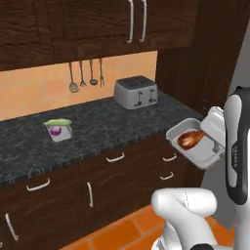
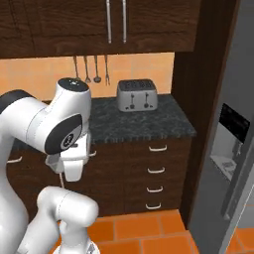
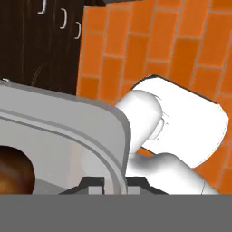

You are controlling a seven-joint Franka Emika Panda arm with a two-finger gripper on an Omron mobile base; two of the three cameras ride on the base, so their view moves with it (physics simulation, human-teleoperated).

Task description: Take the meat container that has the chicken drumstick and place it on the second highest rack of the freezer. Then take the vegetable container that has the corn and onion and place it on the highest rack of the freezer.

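Right of the toaster (image 1: pixel 136 92), past the counter's end, the gripper (image 1: pixel 215 128) holds the tray (image 1: pixel 195 146) with the drumstick (image 1: pixel 191 138) in mid-air by its rim. From the right, the freezer (image 2: pixel 233 149) stands open right of the toaster. At the hand, the fingertips (image 3: pixel 93 185) pinch the rim narrowly; such an edge grip could let the tray tilt, spilling the drumstick.

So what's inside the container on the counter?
In the container on the counter, a purple onion sits with a green corn cob lying across the top. Anything beneath them is hidden.
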